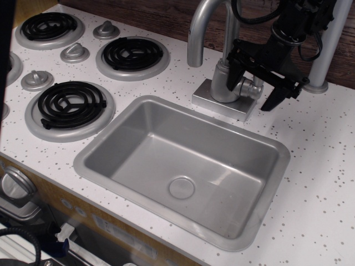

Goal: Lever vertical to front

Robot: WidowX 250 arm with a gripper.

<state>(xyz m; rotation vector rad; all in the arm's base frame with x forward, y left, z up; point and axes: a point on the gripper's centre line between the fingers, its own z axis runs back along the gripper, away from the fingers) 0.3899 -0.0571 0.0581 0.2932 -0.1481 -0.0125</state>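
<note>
The lever (250, 88) is a small silver stub on the right side of the faucet body (223, 83), just above the faucet's square base. My black gripper (250, 95) hangs over it from the upper right, open. One finger (235, 71) lies against the faucet body left of the lever. The other finger (274, 98) points down to the right of it. The lever sits between the two fingers, and I cannot tell whether either one touches it. The lever's paddle is partly hidden by the gripper.
The curved spout (201, 25) rises left of the gripper. The grey sink basin (116, 133) lies in front. Black stove burners (71, 103) and round silver knobs (74, 52) are at the left. A grey post (327, 44) stands right behind the gripper.
</note>
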